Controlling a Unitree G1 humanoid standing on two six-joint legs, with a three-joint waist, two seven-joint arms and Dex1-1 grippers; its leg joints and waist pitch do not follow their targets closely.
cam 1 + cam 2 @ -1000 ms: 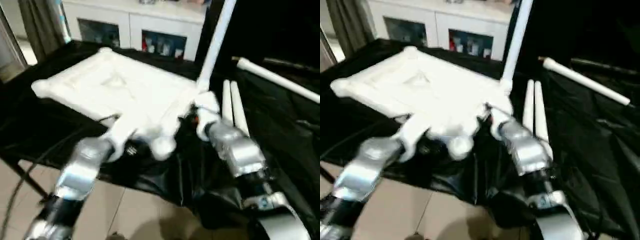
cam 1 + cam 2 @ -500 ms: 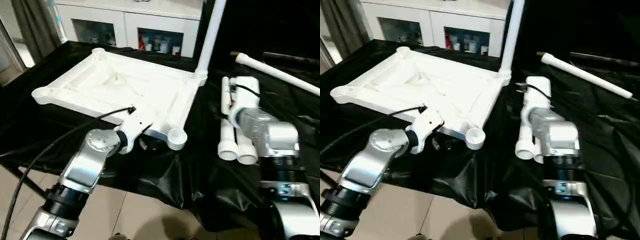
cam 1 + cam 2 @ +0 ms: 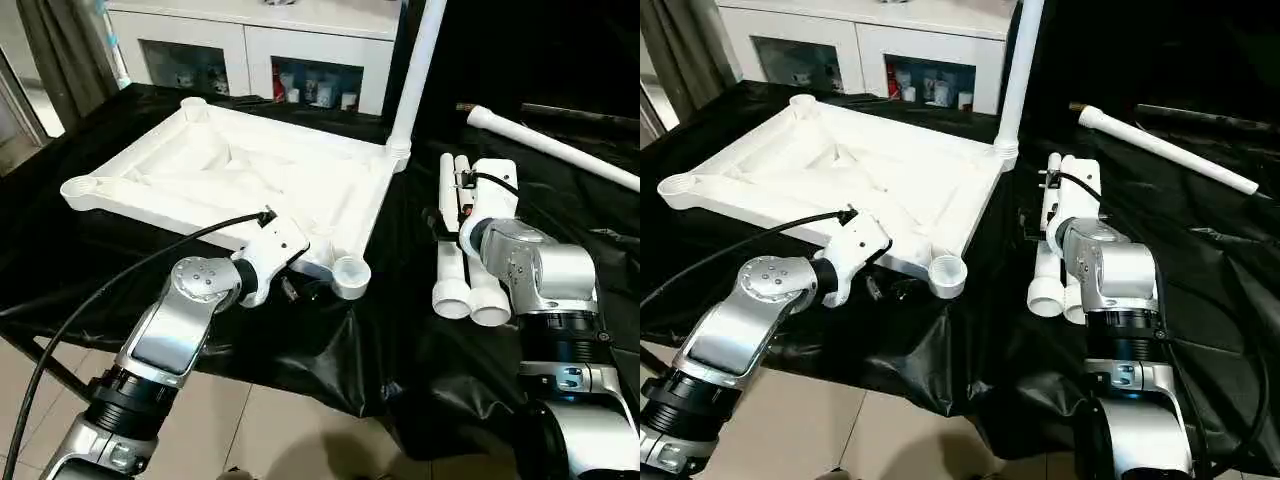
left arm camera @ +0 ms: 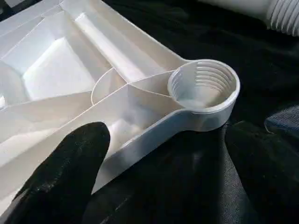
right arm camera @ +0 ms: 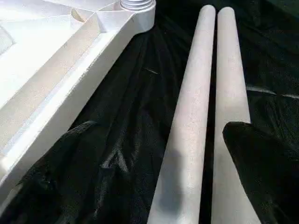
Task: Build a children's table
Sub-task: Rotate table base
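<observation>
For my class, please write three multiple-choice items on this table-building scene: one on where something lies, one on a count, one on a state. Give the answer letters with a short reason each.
1. Where do the two loose legs lying side by side rest?
A. On the black cloth beside the tabletop
B. Inside the cabinet
C. On the floor tiles

2. How many legs already stand upright in a corner socket of the tabletop?
A. None
B. One
C. Three

3. What is the state of the near corner socket by the left gripper?
A. Filled by a leg
B. Covered by cloth
C. Empty, its threads showing

Answers:
1 A: the pair lies on the black cloth just right of the tabletop, under the right gripper.
2 B: a single fitted leg rises from the far right corner.
3 C: the left wrist view looks into an open ribbed ring.
</observation>
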